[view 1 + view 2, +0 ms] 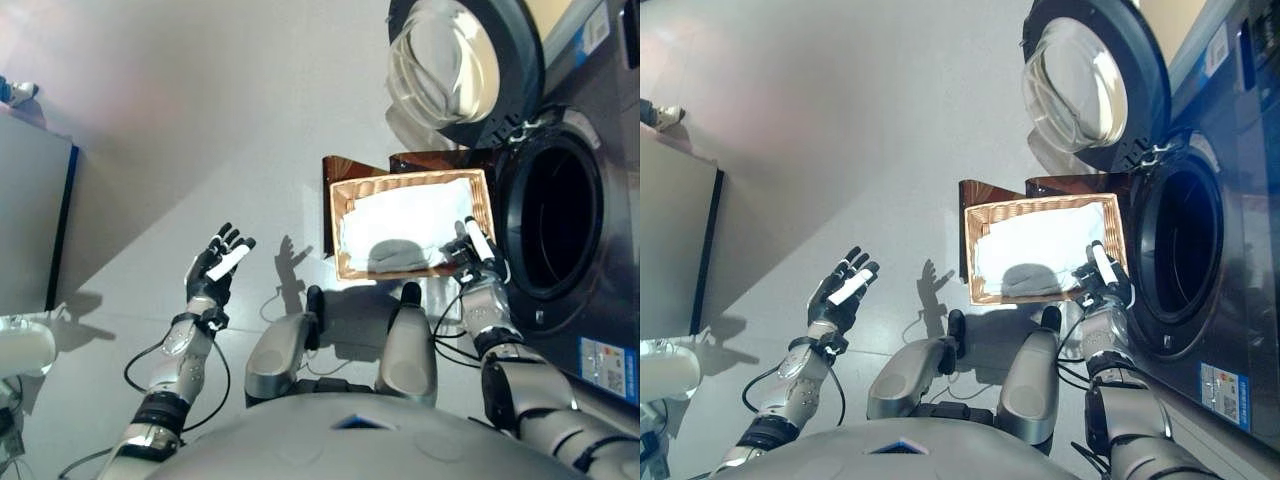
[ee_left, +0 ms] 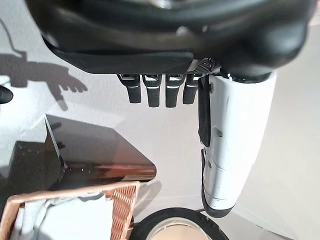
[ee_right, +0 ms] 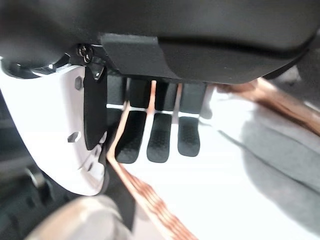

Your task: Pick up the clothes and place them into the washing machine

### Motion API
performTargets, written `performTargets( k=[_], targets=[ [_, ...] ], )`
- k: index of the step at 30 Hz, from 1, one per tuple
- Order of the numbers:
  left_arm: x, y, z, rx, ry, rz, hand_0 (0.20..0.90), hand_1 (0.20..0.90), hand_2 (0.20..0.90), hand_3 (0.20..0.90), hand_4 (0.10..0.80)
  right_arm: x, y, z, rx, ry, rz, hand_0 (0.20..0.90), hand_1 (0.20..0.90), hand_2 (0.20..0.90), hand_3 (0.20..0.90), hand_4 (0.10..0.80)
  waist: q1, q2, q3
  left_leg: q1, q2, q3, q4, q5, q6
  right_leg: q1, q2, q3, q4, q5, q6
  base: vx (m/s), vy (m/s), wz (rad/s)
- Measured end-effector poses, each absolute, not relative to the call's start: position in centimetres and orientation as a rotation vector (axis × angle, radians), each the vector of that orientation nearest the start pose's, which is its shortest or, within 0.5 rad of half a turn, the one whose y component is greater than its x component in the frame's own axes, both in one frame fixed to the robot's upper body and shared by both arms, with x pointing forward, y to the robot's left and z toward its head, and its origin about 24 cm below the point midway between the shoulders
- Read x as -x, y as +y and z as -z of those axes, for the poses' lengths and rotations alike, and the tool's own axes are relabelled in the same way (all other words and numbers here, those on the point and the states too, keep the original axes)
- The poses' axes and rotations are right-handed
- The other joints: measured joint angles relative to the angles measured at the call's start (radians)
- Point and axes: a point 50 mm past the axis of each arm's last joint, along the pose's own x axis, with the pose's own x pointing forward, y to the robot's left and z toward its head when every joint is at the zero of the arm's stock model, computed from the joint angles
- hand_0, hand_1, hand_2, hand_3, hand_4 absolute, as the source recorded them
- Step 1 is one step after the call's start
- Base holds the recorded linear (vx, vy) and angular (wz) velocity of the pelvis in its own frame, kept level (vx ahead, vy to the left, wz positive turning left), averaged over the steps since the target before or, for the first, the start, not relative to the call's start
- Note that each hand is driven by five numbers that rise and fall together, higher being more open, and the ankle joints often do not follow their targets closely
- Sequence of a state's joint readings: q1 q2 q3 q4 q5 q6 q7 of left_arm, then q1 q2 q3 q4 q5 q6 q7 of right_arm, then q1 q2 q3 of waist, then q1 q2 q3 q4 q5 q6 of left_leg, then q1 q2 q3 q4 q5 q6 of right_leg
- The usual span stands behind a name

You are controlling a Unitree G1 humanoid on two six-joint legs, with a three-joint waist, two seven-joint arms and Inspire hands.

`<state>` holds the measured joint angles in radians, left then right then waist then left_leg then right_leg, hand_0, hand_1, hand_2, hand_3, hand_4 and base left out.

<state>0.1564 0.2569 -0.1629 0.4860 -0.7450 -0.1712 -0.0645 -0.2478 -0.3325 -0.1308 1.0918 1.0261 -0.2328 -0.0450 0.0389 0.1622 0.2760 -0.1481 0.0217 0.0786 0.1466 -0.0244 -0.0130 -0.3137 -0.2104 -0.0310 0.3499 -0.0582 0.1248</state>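
Clothes (image 1: 405, 222), white with a shadow near the front, lie in the wicker basket (image 1: 343, 200) beside the open washing machine (image 1: 560, 215). Right hand (image 1: 478, 255) hovers at the basket's near corner on the machine side, fingers closed; the clothes lie just beyond and to its left. Left hand (image 1: 215, 265) hangs open, well apart, over bare floor.
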Motion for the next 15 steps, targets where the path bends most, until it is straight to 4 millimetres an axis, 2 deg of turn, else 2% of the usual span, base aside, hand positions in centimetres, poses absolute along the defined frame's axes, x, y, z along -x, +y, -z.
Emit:
performTargets(
  k=[3,7,10,11,12,13,15],
  targets=[
    [-17.3,20.2,8.1,0.443,0.472,-0.147,0.9,0.9,0.9,0.9,0.8,-20.6,-30.4,8.3,-0.66,0.394,0.802,0.2,0.2,0.2,0.2,0.3,-0.006,-0.007,-0.026,0.038,0.001,0.001,-0.051,0.015,0.001,0.03,0.003,-0.007,-0.034,0.009,0.001,0.047,-0.025,-0.04],
    [-16.6,20.6,8.6,0.447,0.495,-0.179,0.9,0.9,0.9,0.9,0.8,-20.5,-30.4,8.2,-0.675,0.38,0.805,0.2,0.2,0.2,0.2,0.3,-0.023,-0.015,-0.042,0.084,0.007,0.004,-0.102,0.035,0.003,0.077,0.013,-0.01,-0.092,0.033,0.006,0.059,-0.032,-0.03],
    [-15.9,21.3,8.9,0.438,0.505,-0.209,0.9,0.9,0.9,0.9,0.8,-20.1,-30.2,8.3,-0.616,0.398,0.765,0.2,0.2,0.2,0.2,0.3,-0.025,-0.032,-0.075,0.091,0.011,0.009,-0.122,0.039,0.002,0.083,0.019,-0.01,-0.113,0.04,0.009,0.003,-0.025,-0.06],
    [-15.6,21.4,9.0,0.434,0.513,-0.216,0.9,0.9,0.9,0.9,0.8,-19.9,-30.1,8.4,-0.577,0.415,0.748,0.222,0.222,0.222,0.222,0.316,-0.024,-0.041,-0.079,0.091,0.011,0.009,-0.121,0.042,0.002,0.083,0.019,-0.01,-0.112,0.043,0.005,-0.037,-0.017,-0.02],
    [-15.5,21.4,9.0,0.427,0.515,-0.213,0.9,0.9,0.9,0.9,0.8,-19.8,-30.1,8.5,-0.543,0.437,0.733,0.79,0.79,0.79,0.79,0.722,-0.023,-0.045,-0.081,0.091,0.011,0.009,-0.121,0.043,0.002,0.083,0.02,-0.01,-0.112,0.043,0.005,-0.038,-0.004,0.0],
    [-15.4,21.4,9.0,0.426,0.518,-0.21,0.9,0.9,0.9,0.9,0.8,-19.8,-30.0,8.6,-0.528,0.447,0.73,0.9,0.9,0.9,0.9,0.8,-0.023,-0.047,-0.08,0.09,0.012,0.009,-0.121,0.043,0.002,0.083,0.02,-0.01,-0.112,0.043,0.005,0.0,0.0,0.0],
    [-15.2,21.3,9.1,0.421,0.525,-0.204,0.9,0.9,0.9,0.9,0.8,-19.6,-29.9,9.0,-0.482,0.487,0.725,0.9,0.9,0.9,0.9,0.8,-0.02,-0.045,-0.081,0.09,0.012,0.009,-0.121,0.043,0.001,0.082,0.02,-0.011,-0.112,0.043,0.005,0.0,0.0,0.0]
  ],
)
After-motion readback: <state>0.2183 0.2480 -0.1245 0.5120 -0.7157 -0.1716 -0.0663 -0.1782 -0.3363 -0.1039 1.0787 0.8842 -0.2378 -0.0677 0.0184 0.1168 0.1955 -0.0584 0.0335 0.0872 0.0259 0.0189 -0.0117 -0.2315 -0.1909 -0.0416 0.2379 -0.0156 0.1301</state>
